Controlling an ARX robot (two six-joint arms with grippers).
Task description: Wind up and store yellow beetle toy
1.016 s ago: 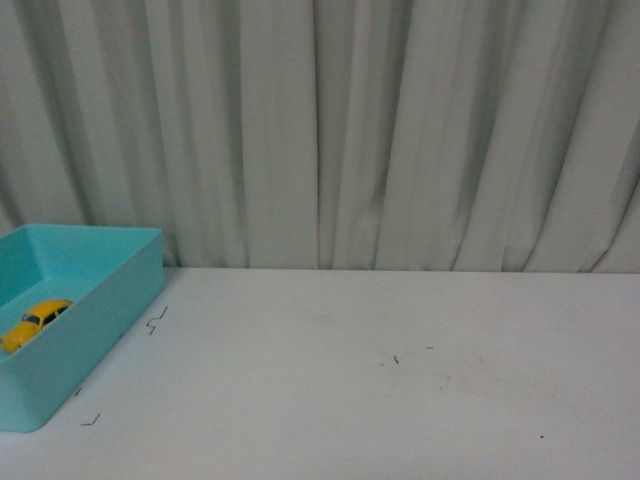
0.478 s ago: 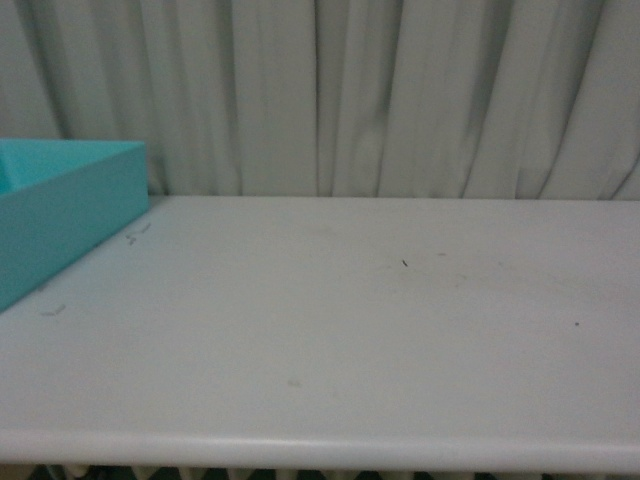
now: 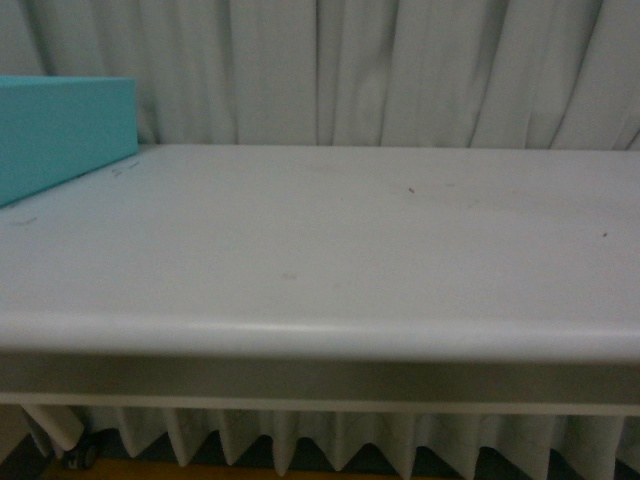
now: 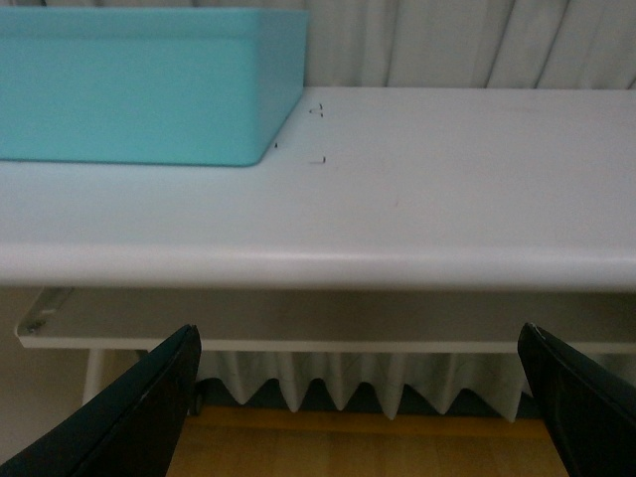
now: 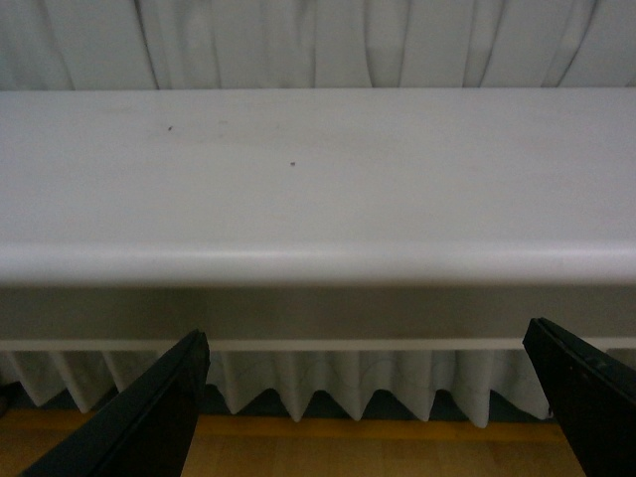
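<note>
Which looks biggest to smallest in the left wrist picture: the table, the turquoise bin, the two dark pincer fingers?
1. Table: spans the whole width.
2. Bin: fills the upper corner, cut off by the frame edge.
3. Pincer fingers: only their tips show, and they sit nearest the camera, so their rank is unsure.

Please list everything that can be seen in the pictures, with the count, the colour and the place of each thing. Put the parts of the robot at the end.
bin: one, turquoise, on the table at its left side, near the curtain; only its outer walls show, its inside is hidden.
table: one, white, with a rounded front edge and a few small dark marks on top.
curtain: one, pale grey-white, pleated, hanging behind the table and showing again below it.
floor: wooden brown, seen under the table.
toy car: none visible in any view.
left claw: one, black, open, held in front of the table edge and below it, holding nothing.
right claw: one, black, open, in front of the table edge and below it, holding nothing.
</note>
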